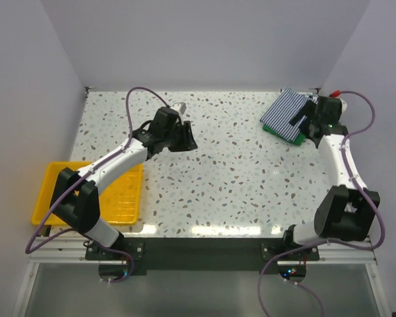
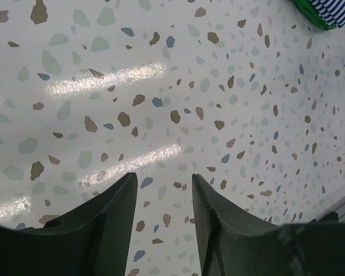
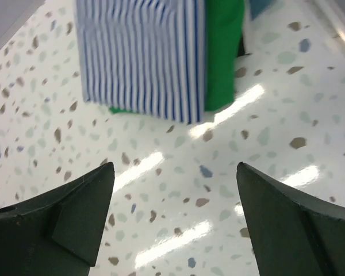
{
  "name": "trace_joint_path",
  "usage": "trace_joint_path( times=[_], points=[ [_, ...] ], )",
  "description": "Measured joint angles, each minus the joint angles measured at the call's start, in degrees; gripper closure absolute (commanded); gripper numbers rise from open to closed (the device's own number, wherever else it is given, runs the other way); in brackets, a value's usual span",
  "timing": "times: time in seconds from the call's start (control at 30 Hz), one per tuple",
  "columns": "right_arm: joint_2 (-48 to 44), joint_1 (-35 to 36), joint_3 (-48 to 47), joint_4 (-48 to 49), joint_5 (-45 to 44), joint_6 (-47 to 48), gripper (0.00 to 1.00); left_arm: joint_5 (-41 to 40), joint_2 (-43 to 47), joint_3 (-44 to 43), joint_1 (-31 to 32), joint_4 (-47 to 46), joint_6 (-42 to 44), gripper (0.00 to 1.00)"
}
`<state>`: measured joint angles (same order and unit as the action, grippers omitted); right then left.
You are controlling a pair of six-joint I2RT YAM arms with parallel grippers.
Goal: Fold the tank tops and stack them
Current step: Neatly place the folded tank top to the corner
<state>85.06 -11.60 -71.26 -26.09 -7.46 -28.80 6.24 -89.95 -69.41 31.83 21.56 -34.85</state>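
Note:
The striped tank top lies folded on top of the folded green tank top at the far right of the table. In the right wrist view the striped top covers most of the green one, which shows along its right side. My right gripper is open wide and empty, hovering just in front of the stack. My left gripper is open and empty over bare table at the centre left. A corner of the stack shows at the left wrist view's top right.
A yellow plastic tray sits at the table's near left edge, under the left arm. Walls close in the table at the back and on both sides. The speckled tabletop spreads between the two arms.

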Motion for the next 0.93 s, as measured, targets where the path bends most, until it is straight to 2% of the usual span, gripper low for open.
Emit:
trace_joint_path(
  times=[0.1,0.3,0.5,0.6,0.93],
  points=[
    [-7.56,7.63,6.54,0.96,-0.20,-0.15,0.09,-0.22,2.21,1.20,0.00,-0.17,0.04,0.51],
    [-21.42,27.78,19.19,2.25,0.33,-2.23,0.02,-1.40,8.11,7.63,0.00,-1.53,0.48,0.51],
    [-28.24,43.28,27.10,2.80,-1.92,-5.55,0.02,-2.49,12.68,15.26,0.44,-2.43,0.83,0.50],
    [-28.41,46.45,29.44,2.97,-3.39,-6.97,0.01,-3.74,14.62,17.81,1.36,-2.67,1.33,0.50],
    [-28.57,46.58,30.49,4.42,-7.06,-6.95,0.01,-5.07,16.17,19.28,2.10,-3.21,2.05,0.50]
  ],
)
